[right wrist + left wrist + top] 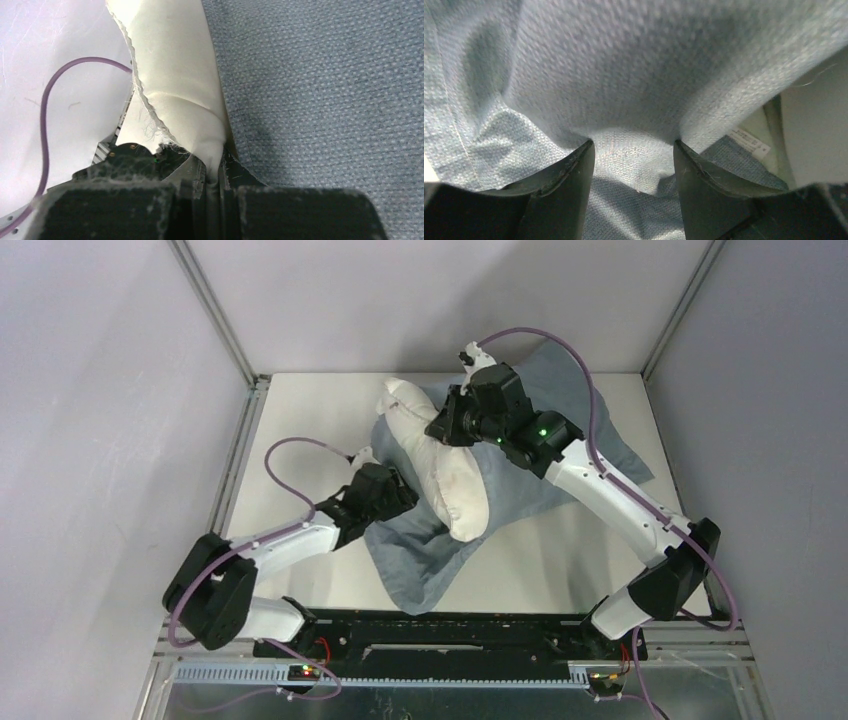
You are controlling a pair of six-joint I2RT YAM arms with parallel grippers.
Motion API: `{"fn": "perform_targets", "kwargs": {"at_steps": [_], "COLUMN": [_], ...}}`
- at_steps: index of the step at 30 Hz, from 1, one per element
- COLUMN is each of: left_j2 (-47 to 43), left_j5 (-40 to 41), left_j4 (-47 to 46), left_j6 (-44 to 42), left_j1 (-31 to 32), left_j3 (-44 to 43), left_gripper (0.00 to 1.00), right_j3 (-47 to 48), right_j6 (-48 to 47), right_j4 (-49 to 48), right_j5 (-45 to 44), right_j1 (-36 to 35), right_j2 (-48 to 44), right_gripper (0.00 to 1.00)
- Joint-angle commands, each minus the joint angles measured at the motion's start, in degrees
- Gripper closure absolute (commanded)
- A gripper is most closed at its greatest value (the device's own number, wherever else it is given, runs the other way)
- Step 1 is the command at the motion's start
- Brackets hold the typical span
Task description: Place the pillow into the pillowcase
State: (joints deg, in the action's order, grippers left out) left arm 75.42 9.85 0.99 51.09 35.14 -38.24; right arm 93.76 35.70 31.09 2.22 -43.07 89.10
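**ITEM: pillow on top of pillowcase, insertion not begun**

**Location.** The pillow (455,480) lies diagonally, one end toward the middle of the table's (300,420) far edge and the other near the table's centre. It rests on the pillowcase (420,560) and is not inside it. The pillowcase spreads flat and wrinkled beneath, from the far right corner area down toward the middle of the near edge.

**Left fingers** (574,175). At the pillowcase's left border, toward the table's left edge. They are part open over a bunched fold of the blue-grey cloth, not yet gripping it. A paler inner side and a small white label (749,143) show just right of the fold.

**Right fingers** (239,176). At the pillow's far end. They are pressed together on the pillow's frayed, stitched edge seam, with blue-grey cloth lying just beside it.

**Step in hand.** Judged as preparation: 1 arm moves in with open fingers on the case at what seems to be its mouth, and the other holds the pillow by its seam. None of the pillow is seen inside the case.

**Next move calls for.**
- Left: grip a layer and raise it so the mouth gapes. Whether only 1 layer is between the fingers cannot be told.
- Right: bring a pillow end round to that opening and feed it in, without the thin seam slipping free.
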Motion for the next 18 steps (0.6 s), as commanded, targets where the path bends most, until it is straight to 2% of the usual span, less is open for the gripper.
{"fn": "perform_targets", "kwargs": {"at_steps": [1, 6, 13, 18], "left_j2": [3.29, 4.81, -2.24, -3.74], "left_j5": [4.39, 4.79, 5.19, 6.66], "left_j4": [-3.64, -6.71, -7.23, -7.81], "left_j6": [1.56, 3.00, 4.45, 3.28], "left_j1": [2.94, 4.98, 7.04, 8.66], "left_j3": [-2.67, -3.05, -0.16, -0.19], "left_gripper": [0.37, 0.39, 0.47, 0.43], "right_j3": [0.45, 0.85, 0.99, 1.08], "right_j6": [3.34, 3.51, 3.30, 3.82], "right_j4": [-8.78, -9.03, -8.92, -9.61], "right_j5": [1.30, 1.57, 1.60, 1.63], "right_j1": [-0.75, -0.86, -0.68, -0.82], "right_j2": [-4.38, -5.22, -5.32, -5.25], "right_gripper": [1.00, 1.00, 1.00, 1.00]}}
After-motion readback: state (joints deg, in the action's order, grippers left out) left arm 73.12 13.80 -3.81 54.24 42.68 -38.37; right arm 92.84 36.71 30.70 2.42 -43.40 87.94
